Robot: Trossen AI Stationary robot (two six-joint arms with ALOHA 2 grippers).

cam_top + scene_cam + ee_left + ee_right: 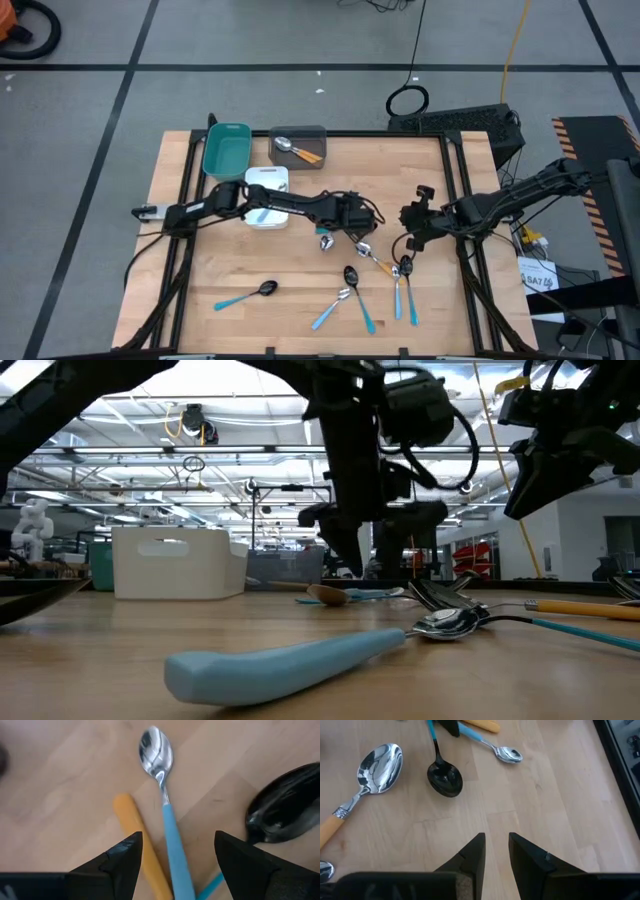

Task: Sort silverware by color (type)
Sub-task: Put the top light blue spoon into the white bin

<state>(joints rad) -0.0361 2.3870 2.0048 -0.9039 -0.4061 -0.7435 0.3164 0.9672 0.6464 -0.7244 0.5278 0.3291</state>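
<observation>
Most spoons (352,272) lie loose on the near-centre desk (200,270); two orange-handled pieces (296,150) already sit in the grey tray (315,133). The left tool (350,218) hovers spread above them, apparently lining up a pick. Its wrist view alone shows a blue-handled spoon (167,810) between its fingers. The right tool (413,228) waits nearby, nearly closed, holding nothing.
</observation>
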